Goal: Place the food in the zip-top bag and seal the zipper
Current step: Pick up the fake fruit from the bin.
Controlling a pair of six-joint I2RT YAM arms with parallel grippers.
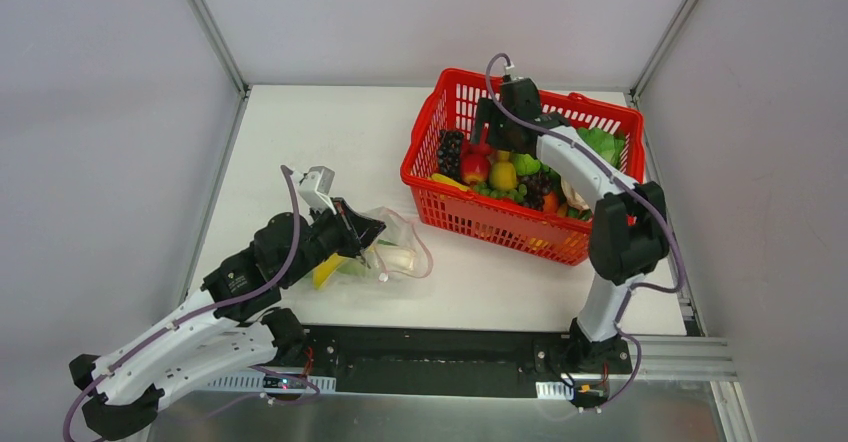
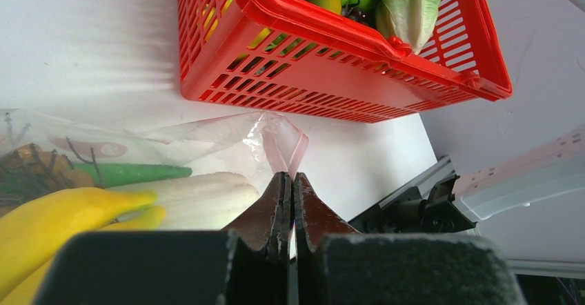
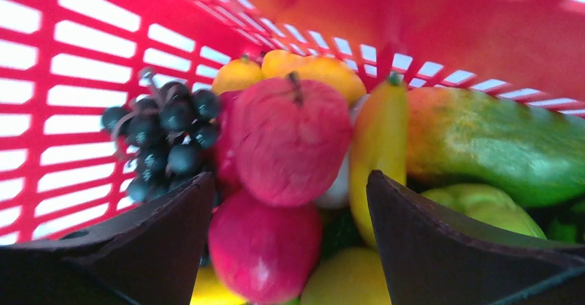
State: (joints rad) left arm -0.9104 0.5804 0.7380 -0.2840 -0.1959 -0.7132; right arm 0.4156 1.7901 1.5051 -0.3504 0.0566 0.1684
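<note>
Well above the near left edge of the table (image 1: 300, 142), stretched forward with the left arm, forearm almost flat, wrist turned in toward the middle. Clamped fully shut with the left gripper (image 2: 291, 177), fingertips pressed together on the pink zipper strip (image 2: 284, 146) at one corner of the bag (image 2: 207, 136). Lying on the tabletop just ahead of that arm, corner lifted at the pinch. Packed inside, side by side: a banana bunch (image 2: 62, 215), a long green vegetable (image 2: 131, 174) and a white oval piece (image 2: 200, 198).

Bare white tabletop to the left of the bag and behind it, up to the back wall. Only a narrow strip between the bag's lifted corner and the near wall of the red basket (image 2: 310, 77), the two apart.

From the near right base, raised upright with the right arm, bent at the elbow, forearm reaching back and left over the basket, wrist tipped down inside it. Spread wide with the right gripper (image 3: 290, 181), holding nothing, one finger on each side of a round red fruit (image 3: 290, 139) in the pile. Dark grapes (image 3: 165, 139) beside the left finger, a yellow fruit (image 3: 376, 146) by the right. Close to the table's right edge with the basket's far corner.
</note>
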